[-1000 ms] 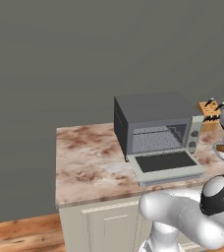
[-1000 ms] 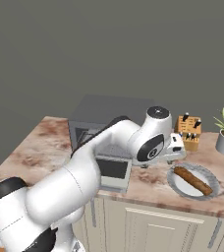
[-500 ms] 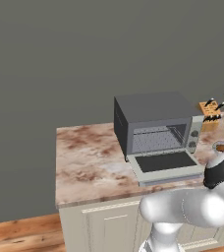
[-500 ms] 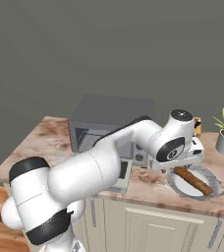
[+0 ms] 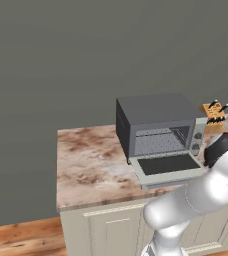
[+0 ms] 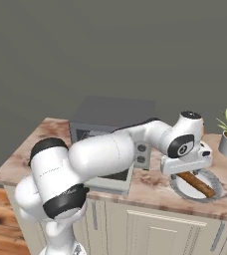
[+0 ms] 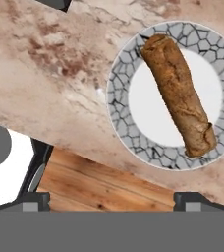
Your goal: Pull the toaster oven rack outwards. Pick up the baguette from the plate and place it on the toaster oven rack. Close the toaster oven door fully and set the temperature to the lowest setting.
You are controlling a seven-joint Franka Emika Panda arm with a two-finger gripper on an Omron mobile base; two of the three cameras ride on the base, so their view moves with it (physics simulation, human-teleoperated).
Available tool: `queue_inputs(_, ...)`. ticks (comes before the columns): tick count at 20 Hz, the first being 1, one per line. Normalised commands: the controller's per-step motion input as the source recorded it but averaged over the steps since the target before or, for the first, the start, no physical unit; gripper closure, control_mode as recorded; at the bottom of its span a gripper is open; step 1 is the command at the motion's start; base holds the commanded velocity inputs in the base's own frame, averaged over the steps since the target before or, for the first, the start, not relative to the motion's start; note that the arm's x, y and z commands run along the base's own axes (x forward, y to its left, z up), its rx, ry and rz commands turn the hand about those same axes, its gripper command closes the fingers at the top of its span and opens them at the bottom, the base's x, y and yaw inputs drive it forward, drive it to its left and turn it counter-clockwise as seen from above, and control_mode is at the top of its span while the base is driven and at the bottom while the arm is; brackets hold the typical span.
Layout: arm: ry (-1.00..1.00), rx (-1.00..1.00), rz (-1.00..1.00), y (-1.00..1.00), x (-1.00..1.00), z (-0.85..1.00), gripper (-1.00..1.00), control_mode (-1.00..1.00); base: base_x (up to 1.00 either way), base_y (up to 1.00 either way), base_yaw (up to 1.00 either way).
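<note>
The oven stands on the counter, door dropped flat. The plate lies right of it, baguette across it. Above hangs the gripper, fingers released, empty.

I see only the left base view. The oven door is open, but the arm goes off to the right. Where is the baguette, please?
Observer: In the hand view the baguette lies diagonally on the plate, and nothing touches it.
Operator: Are the fingers open?
Observer: Yes. The fingers stand wide apart and hold nothing.
Operator: Where on the counter is the plate?
Observer: In the right base view it sits to the right of the toaster oven, near the front edge of the counter.
</note>
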Motion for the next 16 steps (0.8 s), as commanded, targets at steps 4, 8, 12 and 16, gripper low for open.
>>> queue_inputs(4, 0.06, 0.01, 0.04, -0.21, 0.23, -0.10, -1.00, -1.00, 0.00, 0.00, 0.00)
queue_inputs(8, 0.01, 0.03, 0.04, -0.18, 0.23, -0.07, -1.00, -1.00, 0.00, 0.00, 0.00)
queue_inputs(12, 0.00, 0.03, 0.02, -0.03, 0.24, -0.16, -1.00, -1.00, 0.00, 0.00, 0.00)
queue_inputs(16, 0.00, 0.01, 0.03, -0.06, 0.22, -0.15, -1.00, -1.00, 0.00, 0.00, 0.00)
